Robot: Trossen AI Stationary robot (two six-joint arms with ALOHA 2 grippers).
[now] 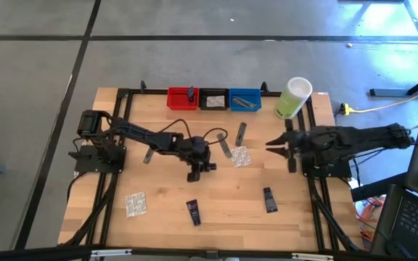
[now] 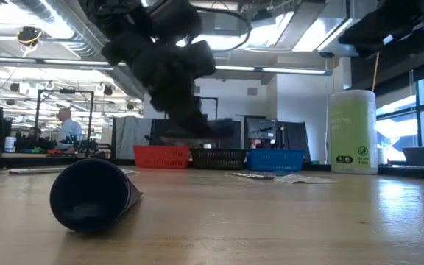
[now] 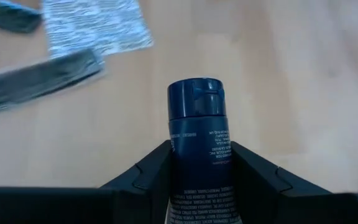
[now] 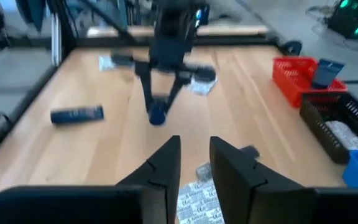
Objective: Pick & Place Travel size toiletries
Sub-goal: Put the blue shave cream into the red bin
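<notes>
Your left gripper (image 3: 201, 171) has a dark navy mini tube (image 3: 196, 134) pinched between its two fingers, the jaws partly closed against the tube's sides and the cap end poking out ahead. From above, that gripper sits near the table's centre, and the right wrist view shows the tube hanging clear of the wood, so I judge you have it lifted for carrying. It probably belongs in the red bin (image 1: 182, 98) at twelve o'clock, which already has a dark item standing in it; the black bin (image 1: 214, 99) and blue bin (image 1: 244, 99) sit beside it.

The left arm reaches in from nine o'clock, stretched low across the table with the wrist bent downward.

Your right gripper (image 1: 271, 146) is moving at about three o'clock, fingers a narrow gap apart and holding nothing, pointed toward the centre.

Still out: a clear packet (image 1: 241, 156) and grey sachet (image 1: 226, 148) just right of centre, a second packet (image 1: 136, 204) at seven o'clock, and two more navy tubes (image 1: 194, 212) along the six o'clock edge.
</notes>
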